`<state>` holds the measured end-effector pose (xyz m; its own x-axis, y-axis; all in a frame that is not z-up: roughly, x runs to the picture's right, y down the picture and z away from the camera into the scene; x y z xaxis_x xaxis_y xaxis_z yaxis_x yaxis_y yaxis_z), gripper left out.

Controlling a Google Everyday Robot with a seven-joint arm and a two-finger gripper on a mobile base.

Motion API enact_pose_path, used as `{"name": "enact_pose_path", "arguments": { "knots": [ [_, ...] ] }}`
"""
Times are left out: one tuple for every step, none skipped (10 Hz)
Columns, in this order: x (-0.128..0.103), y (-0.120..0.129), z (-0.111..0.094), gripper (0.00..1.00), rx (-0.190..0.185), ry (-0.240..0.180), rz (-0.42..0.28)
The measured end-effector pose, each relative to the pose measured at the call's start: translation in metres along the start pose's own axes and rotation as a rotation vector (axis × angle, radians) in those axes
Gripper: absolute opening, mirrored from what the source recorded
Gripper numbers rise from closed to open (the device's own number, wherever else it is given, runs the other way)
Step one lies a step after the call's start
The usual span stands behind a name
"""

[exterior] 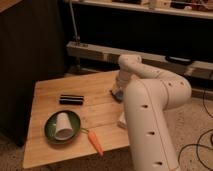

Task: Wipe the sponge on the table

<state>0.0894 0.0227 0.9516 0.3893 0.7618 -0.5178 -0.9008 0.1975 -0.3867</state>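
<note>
The light wooden table (55, 90) fills the left and middle of the camera view. My white arm reaches over its right part, and the gripper (118, 92) points down at the tabletop near the right rear edge. A small blue sponge (118, 96) shows at the gripper's tip, resting on the wood with the gripper shut on it. Most of the sponge is hidden by the wrist.
A black rectangular bar (71, 100) lies mid-table. A green plate (50, 131) holding an upturned white cup (63, 125) sits at the front left, with a carrot (95, 142) beside it. A white packet (121, 120) peeks out by my arm. A grey metal shelf (95, 51) stands behind the table.
</note>
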Motion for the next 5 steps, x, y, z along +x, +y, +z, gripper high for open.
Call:
{"name": "enact_pose_path", "arguments": {
  "knots": [
    [0.014,0.005,-0.001,0.47,0.003,0.003,-0.012],
    [0.028,0.012,0.0,0.47,0.002,0.008,-0.022],
    [0.049,0.025,0.005,0.47,-0.002,0.017,-0.037],
    [0.059,0.036,0.008,0.47,-0.008,0.019,-0.048],
    [0.065,0.045,0.012,0.47,-0.017,0.019,-0.062]
  ]
}}
